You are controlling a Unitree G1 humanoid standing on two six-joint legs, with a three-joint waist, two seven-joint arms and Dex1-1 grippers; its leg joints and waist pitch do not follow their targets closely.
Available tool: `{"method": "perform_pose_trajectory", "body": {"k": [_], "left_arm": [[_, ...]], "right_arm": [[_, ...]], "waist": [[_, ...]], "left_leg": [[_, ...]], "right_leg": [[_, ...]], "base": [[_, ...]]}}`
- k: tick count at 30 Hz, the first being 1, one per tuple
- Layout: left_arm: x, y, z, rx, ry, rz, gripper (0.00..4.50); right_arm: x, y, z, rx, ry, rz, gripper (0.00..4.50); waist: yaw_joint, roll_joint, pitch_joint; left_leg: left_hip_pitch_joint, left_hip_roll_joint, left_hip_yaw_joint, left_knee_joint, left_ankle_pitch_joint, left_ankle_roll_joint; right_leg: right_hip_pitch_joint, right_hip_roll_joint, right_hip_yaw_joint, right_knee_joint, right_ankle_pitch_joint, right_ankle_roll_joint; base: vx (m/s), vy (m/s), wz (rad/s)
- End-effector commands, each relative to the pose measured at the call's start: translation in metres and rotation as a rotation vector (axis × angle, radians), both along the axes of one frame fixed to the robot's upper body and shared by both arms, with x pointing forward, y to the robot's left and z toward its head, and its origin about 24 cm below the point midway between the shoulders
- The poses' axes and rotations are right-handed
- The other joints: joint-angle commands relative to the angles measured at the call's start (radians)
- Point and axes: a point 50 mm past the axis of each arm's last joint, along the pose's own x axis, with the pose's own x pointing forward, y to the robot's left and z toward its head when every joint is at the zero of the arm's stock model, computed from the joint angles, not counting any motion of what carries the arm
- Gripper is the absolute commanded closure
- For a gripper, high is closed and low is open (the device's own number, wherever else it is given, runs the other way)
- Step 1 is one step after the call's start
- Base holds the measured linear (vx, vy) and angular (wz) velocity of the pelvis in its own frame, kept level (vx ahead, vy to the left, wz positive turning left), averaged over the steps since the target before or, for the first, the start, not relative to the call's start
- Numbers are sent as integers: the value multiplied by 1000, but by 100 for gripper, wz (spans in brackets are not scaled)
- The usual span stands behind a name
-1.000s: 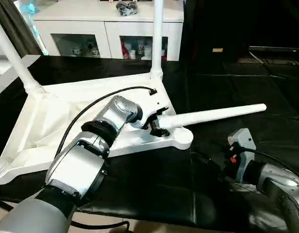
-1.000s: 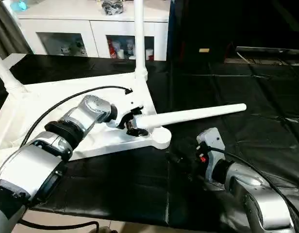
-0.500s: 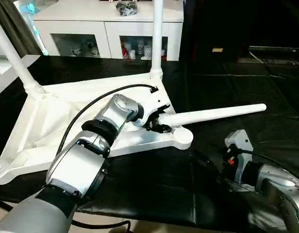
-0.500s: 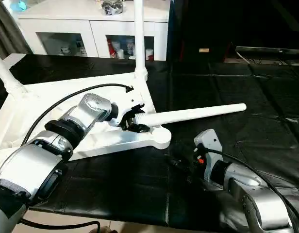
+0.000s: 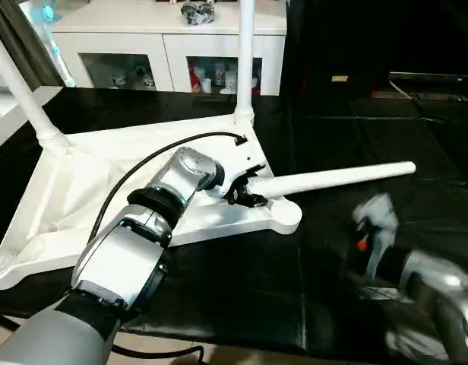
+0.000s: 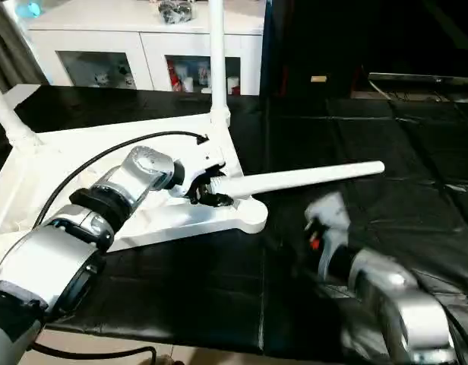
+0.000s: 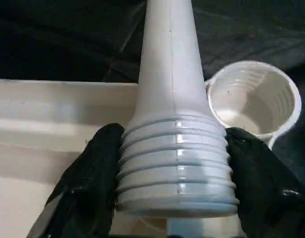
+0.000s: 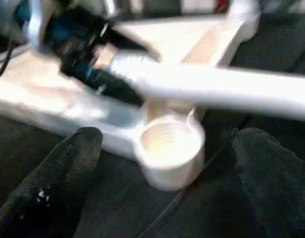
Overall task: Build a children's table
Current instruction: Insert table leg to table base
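One loose leg, head views: pinched at its thick end by the left claw; lying low over the tabletop's near right corner, thin tip toward the bench's right edge.
Tabletop, head views: underside up on the left half of the black bench, white cabinet beyond the far edge.
Count, legs: two upright legs in the far corners, far right and far left; one loose; three counted, fourth not made out.
Count, sockets: one empty socket at the near right corner; near left corner cut by the picture edge, cannot tell.
Risk, head views: long leg gripped only at one end, likely to sag or swing in the pinch when raised upright.
Left wrist view, grip: black fingers pressed on both sides of the threaded end, empty socket just beside it.
Risk, left wrist view: thread likely to start crooked if brought in tilted; grip over the ridges leaves little thread free to enter.
Right wrist view, right claw: spread wide, holding nothing, facing the empty socket from the bench's near right side.
Risk, right wrist view: tabletop unheld, so likely to slide or turn on the bench under a twist; possible knock against the leg if brought in carelessly.
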Motion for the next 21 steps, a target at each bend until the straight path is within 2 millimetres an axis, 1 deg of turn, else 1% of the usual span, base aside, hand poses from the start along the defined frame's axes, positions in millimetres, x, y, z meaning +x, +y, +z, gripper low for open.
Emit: {"method": "perform_pose_trajectory", "body": {"k": [1, 2, 3, 4, 5, 6, 7, 8, 9, 10, 11, 12, 13, 14, 15, 16, 17, 18, 19, 20, 21], "left_arm": [[3, 5, 5, -72, -9, 48, 162], [3, 7, 6, -127, -3, 75, 162], [3, 7, 6, -127, -3, 75, 162], [2, 8, 6, -155, 5, 87, 162], [1, 9, 5, -190, 9, 104, 162], [1, 10, 5, -202, 9, 109, 162], [1, 10, 4, -218, 7, 117, 162], [0, 11, 4, -242, 1, 125, 162], [-2, 11, 4, -278, -7, 131, 162], [-3, 11, 5, -326, -11, 138, 162], [-5, 11, 6, -360, -12, 144, 162], [-6, 11, 8, -396, -15, 155, 162], [-7, 12, 8, -416, -16, 164, 162], [-7, 11, 10, -457, -21, 179, 162], [-7, 11, 11, -469, -21, 184, 162], [-8, 11, 14, -529, -15, 210, 162], [-9, 11, 15, -540, -14, 209, 162], [-13, 7, 19, -599, -5, 191, 162], [-14, 7, 19, -604, -4, 188, 162], [-18, 3, 23, -636, 2, 156, 162], [-21, 0, 24, -651, 3, 137, 162]], "right_arm": [[7, -3, 8, 5, -61, -56, 0], [14, -3, 13, 36, -104, -121, 0], [14, -3, 13, 36, -104, -121, 0], [19, -3, 16, 65, -118, -167, 0], [25, -4, 17, 97, -117, -226, 0], [27, -3, 18, 107, -116, -241, 0], [30, -3, 17, 123, -92, -248, 0], [32, -2, 16, 160, -60, -261, 0], [34, 1, 17, 209, -42, -251, 0], [36, 4, 18, 254, -19, -235, 0], [37, 6, 19, 283, -9, -225, 0], [39, 8, 20, 306, 1, -204, 0], [40, 9, 20, 317, 7, -195, 0], [41, 11, 20, 343, 29, -175, 0], [41, 11, 20, 349, 32, -170, 0], [43, 14, 22, 380, 42, -145, 0], [43, 14, 23, 387, 44, -139, 0], [46, 19, 28, 432, 52, -97, 0], [46, 20, 28, 437, 53, -92, 0], [47, 25, 32, 474, 66, -51, 0], [48, 28, 34, 494, 75, -30, 0]], "waist": [[3, -23, -73], [1, -34, -72], [2, -28, -73], [2, -26, -73], [2, -28, -74], [0, -33, -72], [1, -29, -74], [0, -42, -74], [2, -32, -74], [1, -42, -74], [2, -40, -76], [3, -35, -77], [4, -48, -78], [4, -45, -76], [4, -44, -74], [2, -56, -73], [3, -54, -73], [4, -51, -73], [4, -54, -71], [2, -57, -71], [1, -59, -71]], "left_leg": [[5, 13, -7, -52, -130, 62], [5, 14, -6, -54, -126, 65], [4, 14, -7, -53, -123, 66], [5, 14, -6, -53, -125, 66], [6, 18, -7, -55, -113, 67], [6, 18, -6, -56, -112, 68], [8, 16, -5, -54, -112, 68], [6, 18, -4, -55, -105, 70], [6, 18, -6, -56, -94, 77], [6, 20, -3, -54, -95, 83], [5, 20, -5, -54, -87, 86], [4, 22, -4, -53, -77, 92], [3, 23, -3, -53, -67, 98], [3, 23, -2, -52, -69, 97], [3, 22, -1, -52, -76, 96], [3, 22, 1, -54, -86, 88], [1, 22, -1, -54, -84, 84], [3, 24, 0, -54, -84, 80], [3, 25, -1, -56, -82, 77], [2, 24, 0, -56, -82, 77], [1, 25, -1, -57, -80, 74]], "right_leg": [[60, -80, 39, -81, -172, -184], [60, -79, 39, -81, -165, -188], [59, -81, 40, -77, -163, -194], [58, -80, 39, -79, -168, -193], [56, -82, 41, -73, -150, -204], [55, -81, 41, -73, -148, -207], [55, -80, 41, -74, -149, -205], [58, -81, 42, -72, -138, -204], [57, -82, 42, -68, -123, -211], [56, -83, 43, -68, -111, -217], [60, -85, 43, -63, -99, -223], [55, -84, 43, -62, -82, -227], [55, -84, 42, -58, -70, -226], [55, -87, 42, -57, -72, -230], [52, -85, 42, -61, -89, -225], [55, -85, 42, -64, -106, -216], [57, -87, 41, -60, -111, -217], [54, -89, 42, -62, -121, -212], [53, -88, 42, -61, -119, -212], [52, -86, 42, -63, -119, -209], [55, -89, 43, -59, -114, -213]], "base": [[0, 0, 0], [0, 0, 0], [0, 0, 0], [0, 0, 0], [0, 0, 0], [0, 0, 0], [0, 0, 0], [0, 0, 0], [0, 0, 0], [0, 0, 0], [0, 0, 0], [0, 0, 0], [0, 0, 0], [0, 0, 0], [0, 0, 0], [0, 0, 0], [0, 0, 0], [0, 0, 0], [0, 0, 0], [0, 0, 0], [0, 0, 0]]}}
